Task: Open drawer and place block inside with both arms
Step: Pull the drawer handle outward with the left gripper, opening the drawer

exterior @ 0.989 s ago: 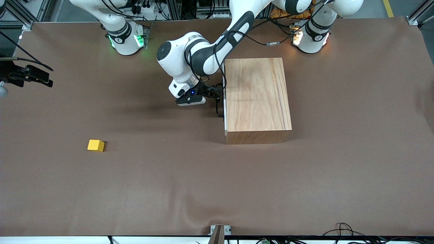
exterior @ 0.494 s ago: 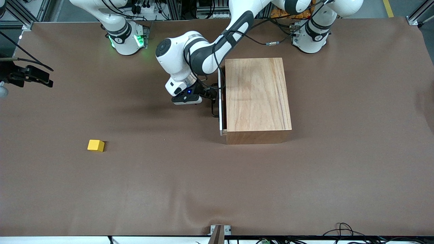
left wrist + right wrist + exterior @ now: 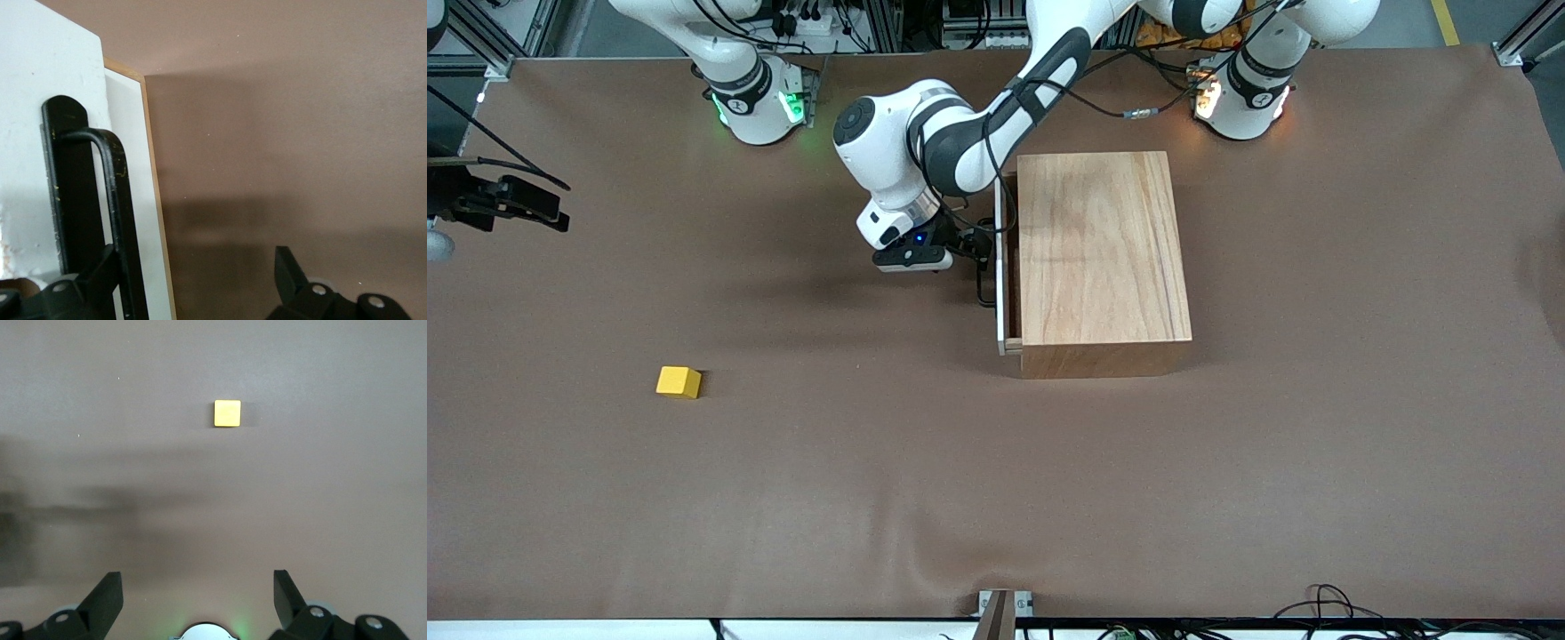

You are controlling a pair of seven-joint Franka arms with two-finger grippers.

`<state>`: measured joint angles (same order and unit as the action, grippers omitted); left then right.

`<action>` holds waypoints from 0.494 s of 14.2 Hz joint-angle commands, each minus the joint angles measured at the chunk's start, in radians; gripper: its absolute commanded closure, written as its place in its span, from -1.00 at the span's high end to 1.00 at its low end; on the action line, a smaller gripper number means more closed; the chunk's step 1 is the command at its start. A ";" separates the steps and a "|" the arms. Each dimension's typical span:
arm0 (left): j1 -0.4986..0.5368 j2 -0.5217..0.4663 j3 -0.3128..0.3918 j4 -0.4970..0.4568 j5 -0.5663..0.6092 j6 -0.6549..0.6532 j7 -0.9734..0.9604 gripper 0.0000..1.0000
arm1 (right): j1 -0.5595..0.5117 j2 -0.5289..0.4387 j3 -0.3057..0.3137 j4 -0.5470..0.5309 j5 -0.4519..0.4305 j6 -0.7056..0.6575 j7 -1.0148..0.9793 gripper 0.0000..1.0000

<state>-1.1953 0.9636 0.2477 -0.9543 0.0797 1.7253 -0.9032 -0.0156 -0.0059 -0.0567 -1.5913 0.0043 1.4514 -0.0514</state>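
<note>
You've got the drawer [image 3: 1002, 267] pulled out just a crack from the wooden box [image 3: 1103, 253]: white front panel facing the right arm's end of the bench, thin black U-shaped handle [image 3: 986, 271] on it, and a sliver of its light-wood side showing at the corner nearest the front camera. Your block [image 3: 679, 381] is a small bright yellow cube sitting flat on the bench, well apart from the drawer, toward the right arm's end and nearer the front camera.
</note>
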 commanded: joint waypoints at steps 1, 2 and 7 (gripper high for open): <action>-0.001 0.017 -0.025 0.023 0.014 0.039 0.007 1.00 | -0.018 0.000 0.011 0.004 0.010 0.000 -0.004 1.00; -0.001 0.017 -0.025 0.023 0.014 0.045 0.007 1.00 | -0.018 0.000 0.011 0.004 0.010 0.000 -0.004 1.00; -0.001 0.017 -0.044 0.025 0.011 0.085 0.007 1.00 | -0.018 0.000 0.011 0.005 0.010 0.003 -0.004 1.00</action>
<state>-1.1957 0.9636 0.2287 -0.9535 0.0832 1.7687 -0.9031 -0.0156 -0.0059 -0.0567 -1.5913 0.0043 1.4536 -0.0514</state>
